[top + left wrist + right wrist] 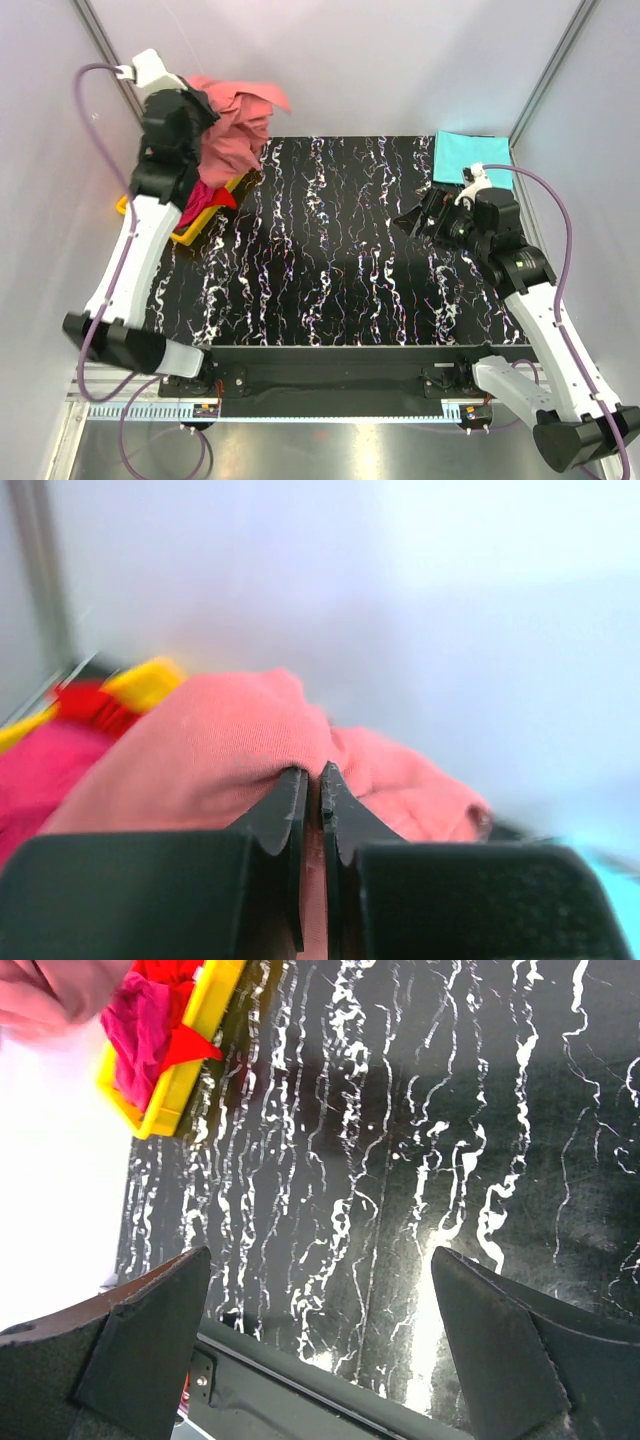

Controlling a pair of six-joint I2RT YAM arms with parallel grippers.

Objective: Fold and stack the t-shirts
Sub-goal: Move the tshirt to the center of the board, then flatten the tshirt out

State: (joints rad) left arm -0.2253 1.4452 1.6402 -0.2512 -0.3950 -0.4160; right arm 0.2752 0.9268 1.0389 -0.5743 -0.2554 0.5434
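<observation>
White enclosure walls on three sides; black table (330, 250) with white marbled veining, both arm bases at its near edge. We note the left gripper (311, 785) raised at the far-left corner, its jaws pressed nearly together with a fold of the salmon-pink t-shirt (240, 125) pinched between them. In the left wrist view the cloth bunches up over both fingertips and falls away on either side. From the top camera that shirt hangs crumpled and lifted, draped beside the left wrist, its lower part reaching down toward the yellow tray (190, 232). The tray sits at the table's left edge, tilted slightly off the table's lines. Inside it we see the magenta t-shirt (200, 195) in a heap and the red t-shirt (222, 197) beside it, a red corner spilling over the tray's rim onto the table side. The right wrist view confirms both colours in the tray. The turquoise t-shirt (470, 158) lies flat and squared off at the far-right corner of the table, well apart from the tray. The right gripper (320, 1330) hovers over the right part of the table, just on the near side of the turquoise shirt; its fingers are spread wide with only bare tabletop between them, nothing held. We cannot tell whether the hanging salmon cloth touches the shirts in the tray.
</observation>
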